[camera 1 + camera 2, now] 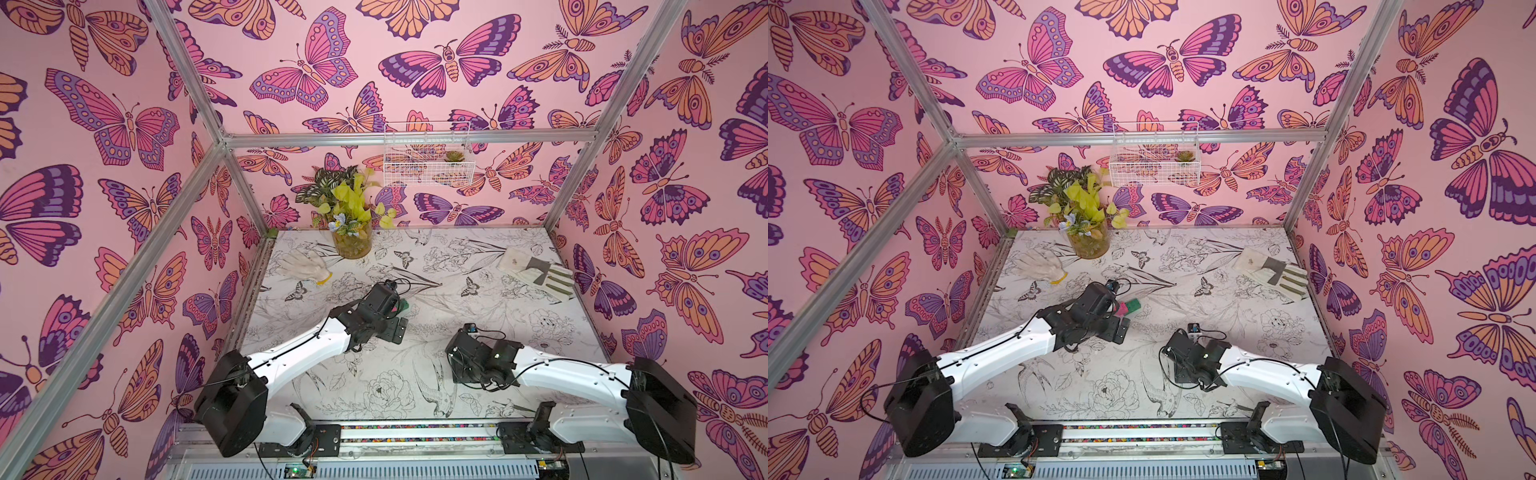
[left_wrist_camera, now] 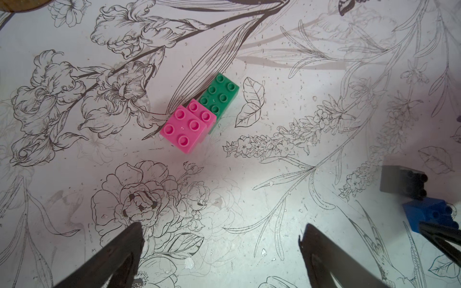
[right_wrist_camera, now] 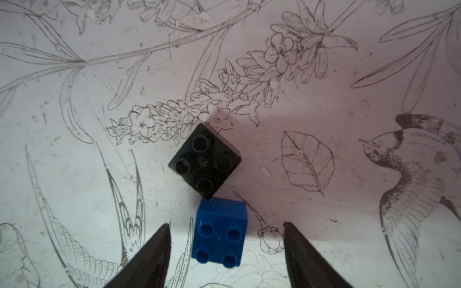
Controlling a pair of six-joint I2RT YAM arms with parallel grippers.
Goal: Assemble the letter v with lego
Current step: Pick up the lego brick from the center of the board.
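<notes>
In the left wrist view the lego stack lies on the flower-printed table: a long green brick (image 2: 220, 94) with a pink brick (image 2: 202, 113) on its end and a second pink brick (image 2: 183, 131) stepped on top of that. My left gripper (image 2: 222, 232) is open and empty, hanging short of the stack. A black brick (image 3: 205, 160) and a blue brick (image 3: 219, 234) sit loose, corner to edge. My right gripper (image 3: 226, 225) is open and straddles the blue brick, with a gap on each side. In a top view the stack (image 1: 1129, 308) peeks out beside the left wrist.
A glass vase of leaves (image 1: 351, 241) and a white glove (image 1: 301, 264) are at the back left. A grey-and-cream glove (image 1: 536, 272) lies at the back right. A wire basket (image 1: 426, 153) hangs on the back wall. Aluminium frame posts border the table.
</notes>
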